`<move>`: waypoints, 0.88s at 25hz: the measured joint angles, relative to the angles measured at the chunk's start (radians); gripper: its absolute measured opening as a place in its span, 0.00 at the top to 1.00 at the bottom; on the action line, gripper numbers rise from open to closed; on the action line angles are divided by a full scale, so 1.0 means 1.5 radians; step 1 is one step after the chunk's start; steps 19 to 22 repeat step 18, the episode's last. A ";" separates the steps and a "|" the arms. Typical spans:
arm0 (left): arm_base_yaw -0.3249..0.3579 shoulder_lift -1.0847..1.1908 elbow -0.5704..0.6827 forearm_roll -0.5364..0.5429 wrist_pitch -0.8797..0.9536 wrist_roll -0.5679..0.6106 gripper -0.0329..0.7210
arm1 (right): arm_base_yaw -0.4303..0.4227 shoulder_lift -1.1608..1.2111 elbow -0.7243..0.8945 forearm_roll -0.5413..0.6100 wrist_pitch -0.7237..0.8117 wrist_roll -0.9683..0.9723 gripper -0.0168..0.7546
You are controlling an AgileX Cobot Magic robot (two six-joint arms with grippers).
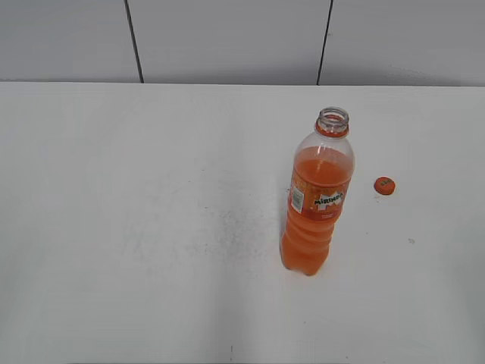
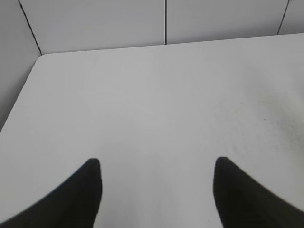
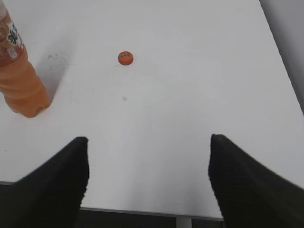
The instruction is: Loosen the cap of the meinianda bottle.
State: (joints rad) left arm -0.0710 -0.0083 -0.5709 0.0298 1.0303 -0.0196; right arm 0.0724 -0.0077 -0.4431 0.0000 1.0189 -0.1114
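Note:
The meinianda bottle (image 1: 317, 199) stands upright on the white table, right of centre, with its neck open and no cap on it. Its lower body also shows at the left edge of the right wrist view (image 3: 19, 80). The small orange cap (image 1: 384, 185) lies on the table to the right of the bottle, apart from it; it also shows in the right wrist view (image 3: 125, 58). My left gripper (image 2: 156, 164) is open and empty over bare table. My right gripper (image 3: 148, 140) is open and empty near the table's front edge. Neither arm shows in the exterior view.
The white table (image 1: 151, 227) ends at a grey panelled wall (image 1: 227, 38) behind. The left wrist view shows the table's far left corner (image 2: 40, 57). The right wrist view shows the front edge (image 3: 142, 209) and right edge.

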 joint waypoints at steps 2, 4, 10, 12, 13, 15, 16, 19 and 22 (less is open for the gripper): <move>0.000 0.000 0.000 -0.008 0.000 0.000 0.35 | 0.000 0.000 0.000 0.000 0.000 0.000 0.22; 0.000 0.000 0.000 -0.014 0.000 0.000 0.35 | 0.000 0.000 0.000 0.000 0.000 0.000 0.22; 0.000 0.000 0.000 -0.020 -0.001 0.000 0.36 | 0.000 0.000 0.000 0.000 0.000 0.000 0.22; 0.000 0.000 0.000 -0.020 -0.001 0.000 0.36 | 0.000 0.000 0.000 0.000 0.000 0.000 0.22; 0.000 0.000 0.000 -0.020 -0.001 -0.001 0.36 | 0.000 0.000 0.000 0.000 0.000 0.000 0.22; 0.000 0.000 0.000 -0.020 -0.001 -0.001 0.36 | 0.000 0.000 0.000 0.000 0.000 0.000 0.22; 0.000 0.000 0.000 -0.020 -0.001 -0.001 0.36 | 0.000 0.000 0.000 0.000 0.000 0.000 0.22; 0.000 0.000 0.000 -0.020 -0.001 -0.001 0.36 | 0.000 0.000 0.000 0.000 0.000 0.000 0.22; 0.000 0.000 0.000 -0.020 -0.001 -0.001 0.36 | 0.000 0.000 0.000 0.000 0.000 0.000 0.22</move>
